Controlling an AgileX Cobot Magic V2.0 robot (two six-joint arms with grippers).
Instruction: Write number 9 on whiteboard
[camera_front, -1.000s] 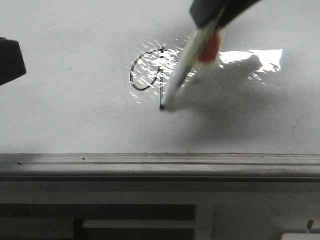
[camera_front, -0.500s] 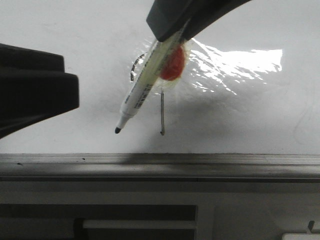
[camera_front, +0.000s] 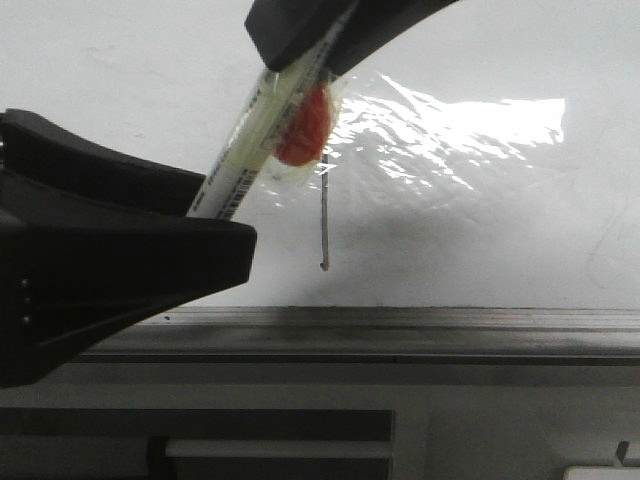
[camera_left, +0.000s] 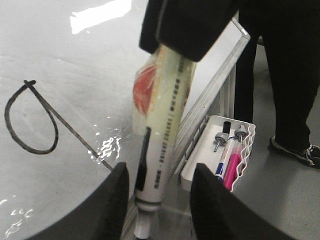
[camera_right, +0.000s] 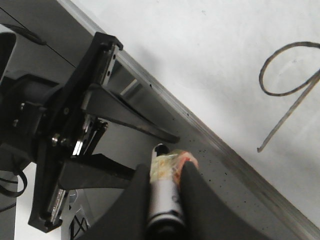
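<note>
The number 9 is drawn in thin black line on the whiteboard (camera_front: 520, 230). In the front view only its stem (camera_front: 324, 225) shows, the loop hidden behind the marker. The whole 9 shows in the left wrist view (camera_left: 31, 120) and part of it in the right wrist view (camera_right: 287, 75). My right gripper (camera_front: 300, 35) is shut on a white marker (camera_front: 245, 160) with a red blob under clear tape, held off the board, tip down-left. My left gripper (camera_front: 110, 280) is open; its jaws stand either side of the marker's tip end (camera_left: 152, 170) with gaps on both sides.
A grey metal rail (camera_front: 420, 330) runs along the board's lower edge. A white wire tray (camera_left: 220, 150) with several pens hangs below the board's edge. A person in dark trousers (camera_left: 290, 75) stands beside the board.
The marker has lifted off the end of the 9's stem and moved left and away from the board. My left gripper has come in from the left until its jaws flank the marker's tip.
</note>
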